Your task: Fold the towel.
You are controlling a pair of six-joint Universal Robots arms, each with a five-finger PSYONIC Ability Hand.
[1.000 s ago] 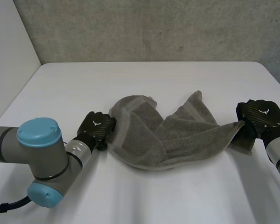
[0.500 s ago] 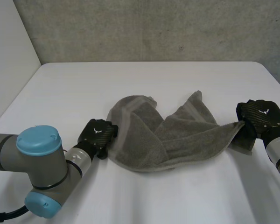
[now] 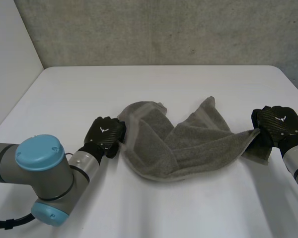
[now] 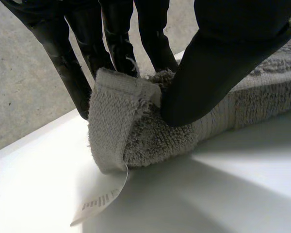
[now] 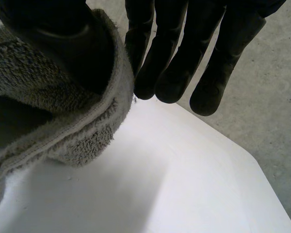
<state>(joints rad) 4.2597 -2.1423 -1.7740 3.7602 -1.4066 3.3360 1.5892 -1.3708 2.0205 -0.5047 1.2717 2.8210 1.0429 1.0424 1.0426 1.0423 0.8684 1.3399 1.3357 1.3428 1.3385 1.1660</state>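
A grey towel (image 3: 184, 148) lies crumpled in the middle of the white table (image 3: 154, 84), with folds bunched up at its centre. My left hand (image 3: 105, 133) is at the towel's left edge. In the left wrist view its thumb (image 4: 218, 63) presses a rolled corner of the towel (image 4: 136, 131) against the fingers (image 4: 116, 34) behind it. A white label (image 4: 99, 201) hangs from that corner. My right hand (image 3: 277, 121) holds the towel's right corner. In the right wrist view the towel's edge (image 5: 53, 111) wraps over the thumb, with the fingers (image 5: 169, 63) closed against it.
A grey concrete wall (image 3: 164, 29) rises behind the table's far edge. The left arm's blue-capped elbow (image 3: 42, 153) sits low at the near left. Bare white table surrounds the towel at the front and back.
My left hand has shifted slightly forward and in toward the towel's left edge and closed on its corner. The towel's left side has drawn in a little. The right hand has not moved.
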